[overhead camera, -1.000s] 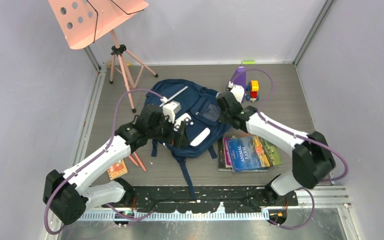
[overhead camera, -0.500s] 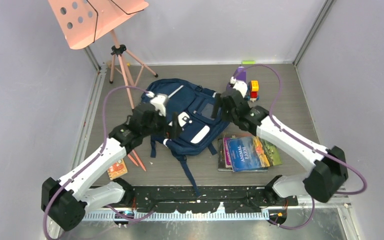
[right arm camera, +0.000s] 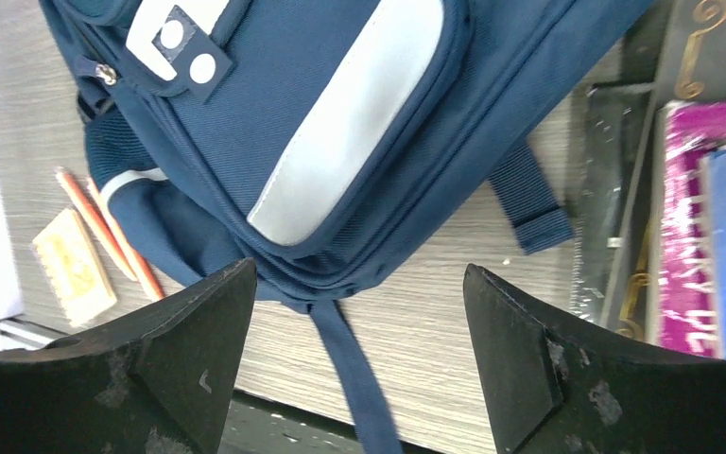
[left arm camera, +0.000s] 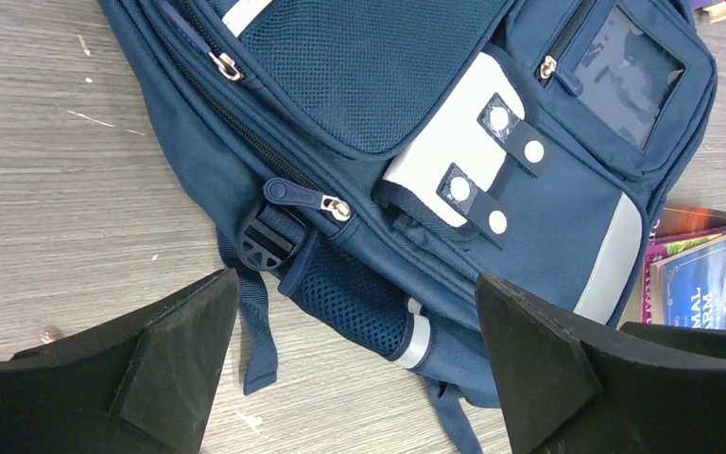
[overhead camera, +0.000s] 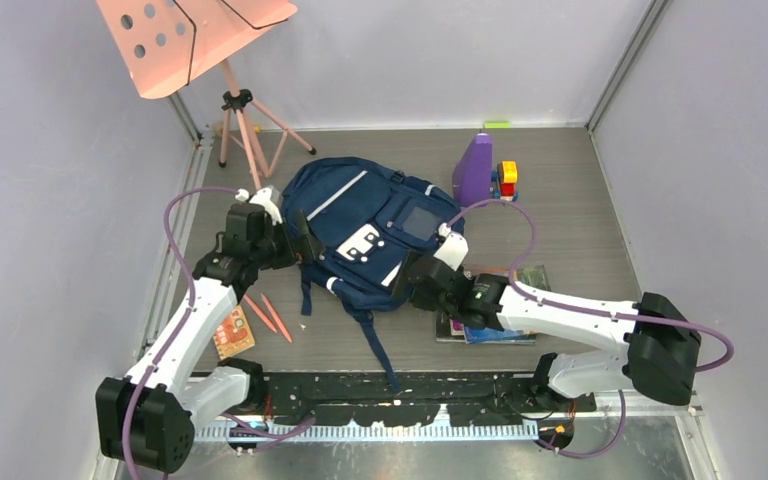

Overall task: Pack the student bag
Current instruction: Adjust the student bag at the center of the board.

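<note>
Far left, the left gripper [left arm camera: 354, 276] hovers empty, jaws spread wide, over the side of the navy student bag [overhead camera: 370, 220], just above a silver zip pull [left arm camera: 337, 207]. 2 orange pencils [overhead camera: 270, 316] and a small orange-yellow notebook [overhead camera: 232, 338] lie on the wood-grain table [overhead camera: 580, 200] near the bag's left flank. The bag rests flat at centre, front pockets up, every visible zip apparently closed. The right gripper [right arm camera: 357, 268], jaws likewise spread and holding nothing, hangs over the bag's bottom edge, a stack of books [right arm camera: 690, 227] just to its right. Opening looks like the first job: the left should pinch the pull squarely while the right pins the fabric, so the zip runs instead of dragging the bag
</note>
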Controlling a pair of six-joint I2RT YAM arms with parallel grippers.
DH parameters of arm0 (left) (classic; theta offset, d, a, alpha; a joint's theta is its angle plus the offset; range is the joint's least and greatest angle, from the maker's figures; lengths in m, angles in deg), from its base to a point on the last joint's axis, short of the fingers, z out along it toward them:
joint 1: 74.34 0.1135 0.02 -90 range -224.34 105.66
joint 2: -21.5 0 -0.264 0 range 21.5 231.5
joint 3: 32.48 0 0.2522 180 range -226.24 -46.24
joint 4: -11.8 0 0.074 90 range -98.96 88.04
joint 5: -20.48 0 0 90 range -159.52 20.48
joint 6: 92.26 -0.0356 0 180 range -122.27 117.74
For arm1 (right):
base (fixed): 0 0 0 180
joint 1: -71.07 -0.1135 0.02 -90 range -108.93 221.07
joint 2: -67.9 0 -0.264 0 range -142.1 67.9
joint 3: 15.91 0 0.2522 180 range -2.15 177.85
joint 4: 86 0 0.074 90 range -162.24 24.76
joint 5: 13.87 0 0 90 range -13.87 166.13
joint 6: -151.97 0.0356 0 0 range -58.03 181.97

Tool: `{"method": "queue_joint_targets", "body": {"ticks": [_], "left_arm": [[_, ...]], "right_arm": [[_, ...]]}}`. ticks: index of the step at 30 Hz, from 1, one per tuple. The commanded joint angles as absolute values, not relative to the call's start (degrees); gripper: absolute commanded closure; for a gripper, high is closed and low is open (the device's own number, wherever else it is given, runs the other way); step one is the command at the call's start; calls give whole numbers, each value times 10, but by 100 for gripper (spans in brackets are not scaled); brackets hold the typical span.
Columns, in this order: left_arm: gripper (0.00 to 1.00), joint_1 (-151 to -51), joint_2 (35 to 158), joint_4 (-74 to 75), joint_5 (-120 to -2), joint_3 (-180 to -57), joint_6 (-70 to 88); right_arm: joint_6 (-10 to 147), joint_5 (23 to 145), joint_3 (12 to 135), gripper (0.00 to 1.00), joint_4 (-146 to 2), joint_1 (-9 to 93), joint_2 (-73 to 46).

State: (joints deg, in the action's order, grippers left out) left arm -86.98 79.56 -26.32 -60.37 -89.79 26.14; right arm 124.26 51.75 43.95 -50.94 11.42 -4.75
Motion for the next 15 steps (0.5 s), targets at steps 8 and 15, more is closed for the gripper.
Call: {"method": "queue_joint_targets", "body": {"ticks": [8,15], "left_arm": [[0,-851,777,-271,-563,-907,265],[0,-851,765,-290,-561,-908,259]], "right_arm": [[1329,418,377,12,-709,92,-102],[1288,406,392,52,-782,92,-150]]}}
